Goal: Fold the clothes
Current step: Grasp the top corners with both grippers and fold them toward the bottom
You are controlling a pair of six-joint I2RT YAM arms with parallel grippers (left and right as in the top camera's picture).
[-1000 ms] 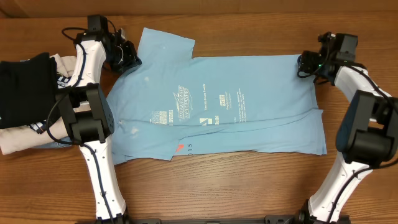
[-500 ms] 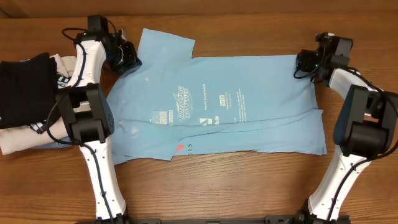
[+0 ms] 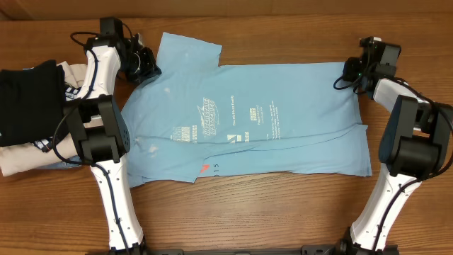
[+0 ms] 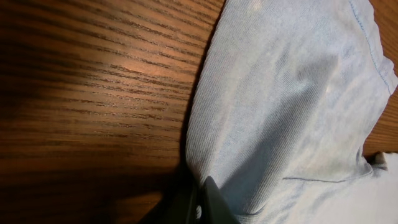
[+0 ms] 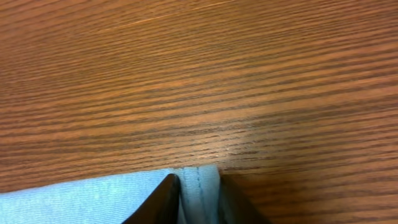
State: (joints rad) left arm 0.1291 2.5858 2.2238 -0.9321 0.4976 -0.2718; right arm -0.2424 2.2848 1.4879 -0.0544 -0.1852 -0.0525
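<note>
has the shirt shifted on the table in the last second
No. The shirt lies where it was: in the overhead view its edges and corners sit on the same spots of the table.

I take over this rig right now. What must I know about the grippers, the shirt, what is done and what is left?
Left gripper: shut on the far left corner of the T-shirt, by the sleeve.
Right gripper: closing on the hem at the far right corner.
T-shirt: lies flat on the table, print up. A black garment and a cream garment lie folded at the left.
Done: the near side looks folded over once.
Left: probably bring the held far edge toward you, then finish folding.
</note>
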